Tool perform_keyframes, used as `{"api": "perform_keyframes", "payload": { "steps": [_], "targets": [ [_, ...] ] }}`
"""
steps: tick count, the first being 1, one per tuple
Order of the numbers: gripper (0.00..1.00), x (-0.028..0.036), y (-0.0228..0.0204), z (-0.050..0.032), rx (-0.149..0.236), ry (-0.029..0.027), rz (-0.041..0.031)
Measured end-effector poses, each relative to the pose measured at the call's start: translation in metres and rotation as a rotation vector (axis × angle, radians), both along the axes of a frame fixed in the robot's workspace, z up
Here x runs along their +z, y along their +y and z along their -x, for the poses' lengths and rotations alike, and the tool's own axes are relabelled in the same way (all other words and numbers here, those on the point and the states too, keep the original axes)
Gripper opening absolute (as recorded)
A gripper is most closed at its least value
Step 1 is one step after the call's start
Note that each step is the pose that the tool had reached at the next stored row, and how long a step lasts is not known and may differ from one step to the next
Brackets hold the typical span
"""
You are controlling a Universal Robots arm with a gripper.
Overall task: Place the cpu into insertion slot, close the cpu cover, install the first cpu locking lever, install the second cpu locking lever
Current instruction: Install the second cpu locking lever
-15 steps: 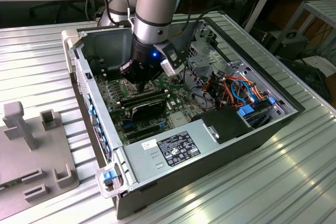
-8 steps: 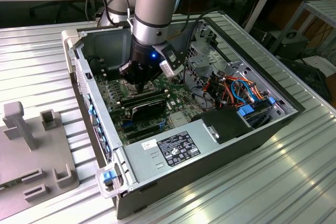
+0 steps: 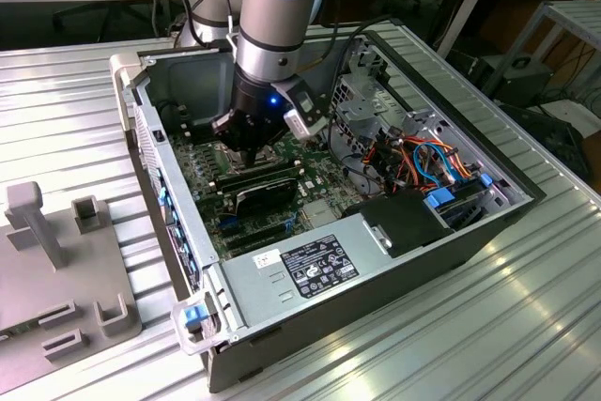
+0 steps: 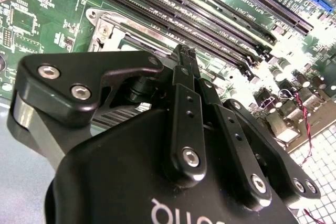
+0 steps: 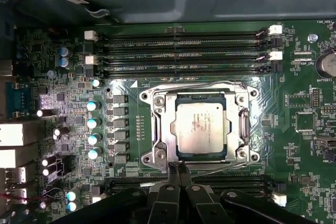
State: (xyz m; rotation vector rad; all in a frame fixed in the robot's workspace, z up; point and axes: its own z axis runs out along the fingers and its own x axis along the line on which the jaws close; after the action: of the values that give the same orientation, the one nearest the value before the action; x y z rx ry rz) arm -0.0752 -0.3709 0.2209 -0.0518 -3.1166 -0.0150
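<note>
The cpu point(image 5: 201, 128) sits in the insertion slot point(image 5: 157, 129) with the cpu cover point(image 5: 164, 139) down. The end effector point(image 5: 180, 167), fingers pinched together and empty, presses at the frame's edge, seemingly working a locking lever, which calls for a careful hooking push.

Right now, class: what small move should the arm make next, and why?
Probably a short push along the socket edge: the cpu already sits under the closed cpu cover, and the gripper fingertips are together at the frame's edge, by a locking lever wire.

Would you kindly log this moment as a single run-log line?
gripper: shut, at socket edge | cpu: seated in insertion slot | cpu cover: closed over chip | levers: state unclear
</note>
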Motion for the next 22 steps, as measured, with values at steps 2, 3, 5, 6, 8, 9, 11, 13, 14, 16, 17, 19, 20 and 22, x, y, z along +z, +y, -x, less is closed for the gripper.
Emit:
{"api": "perform_keyframes", "payload": {
  "steps": [2,3,5,6,8,9,11,13,14,16,17,19,20,22],
  "targets": [
    [0.11,-0.0006,0.0007,0.0000,0.000,-0.0001,-0.0017],
    [0.11,-0.0008,0.0010,0.0000,0.000,0.0000,-0.0023],
    [0.11,-0.0016,0.0017,0.0002,0.000,0.0001,-0.0044],
    [0.11,-0.0019,0.0018,0.0004,0.000,0.0000,-0.0051],
    [0.11,-0.0024,0.0018,0.0009,0.000,0.0000,-0.0067],
    [0.11,-0.0028,0.0019,0.0019,0.000,-0.0001,-0.0073],
    [0.11,-0.0033,0.0018,0.0044,0.000,0.0000,-0.0081],
    [0.11,-0.0037,0.0017,0.0049,0.000,0.0000,-0.0083],
    [0.11,-0.0040,0.0017,0.0052,0.000,0.0002,-0.0084],
    [0.11,-0.0045,0.0017,0.0053,0.000,0.0002,-0.0089],
    [0.11,-0.0053,0.0017,0.0054,0.000,0.0001,-0.0095],
    [0.11,-0.0065,0.0017,0.0054,0.000,0.0001,-0.0116],
    [0.11,-0.0068,0.0017,0.0054,0.000,0.0001,-0.0123],
    [0.11,-0.0072,0.0017,0.0054,0.000,0.0000,-0.0136]
  ]
}}
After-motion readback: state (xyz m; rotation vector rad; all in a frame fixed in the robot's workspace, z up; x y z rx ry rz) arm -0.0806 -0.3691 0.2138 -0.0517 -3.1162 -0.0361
